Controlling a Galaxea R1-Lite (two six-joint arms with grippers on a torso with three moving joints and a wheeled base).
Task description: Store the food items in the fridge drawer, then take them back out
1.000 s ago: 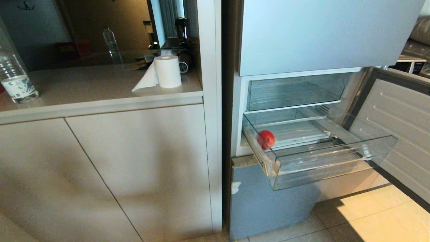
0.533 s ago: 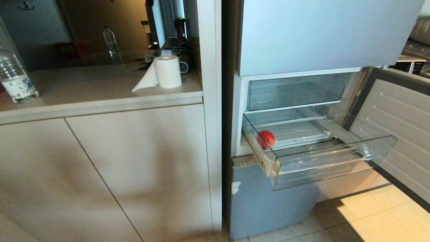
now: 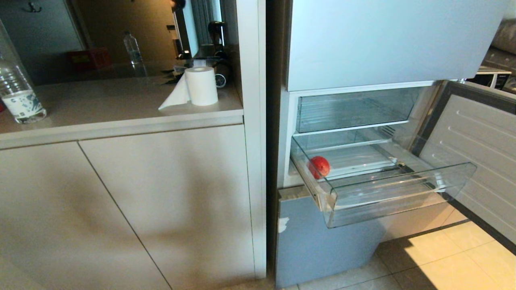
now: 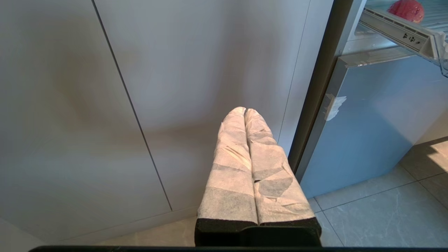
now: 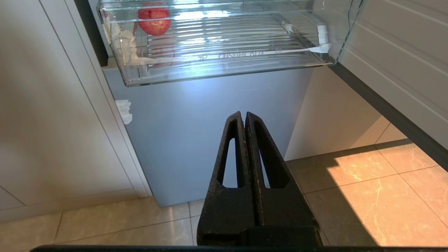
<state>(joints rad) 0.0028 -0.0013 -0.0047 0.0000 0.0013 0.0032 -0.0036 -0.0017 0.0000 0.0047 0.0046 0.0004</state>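
Note:
A round red fruit [image 3: 319,166] lies at the left rear of the clear fridge drawer [image 3: 399,201], which stands pulled out from the pale blue-grey fridge. The fruit [image 5: 154,21] and the drawer's ribbed base [image 5: 227,45] also show in the right wrist view, and the fruit [image 4: 406,7] in the left wrist view. My right gripper [image 5: 244,114] hangs shut and empty low before the fridge's bottom door [image 5: 210,133]. My left gripper [image 4: 244,109], wrapped in white cloth, is shut and empty before the cabinet doors [image 4: 157,87]. Neither arm appears in the head view.
The fridge's middle door [image 3: 479,153] stands swung open on the right. Another clear drawer [image 3: 354,108] sits shut above. On the counter [image 3: 113,104] to the left are a paper roll [image 3: 200,85] and a water bottle [image 3: 18,94]. Tiled floor [image 3: 443,257] lies below.

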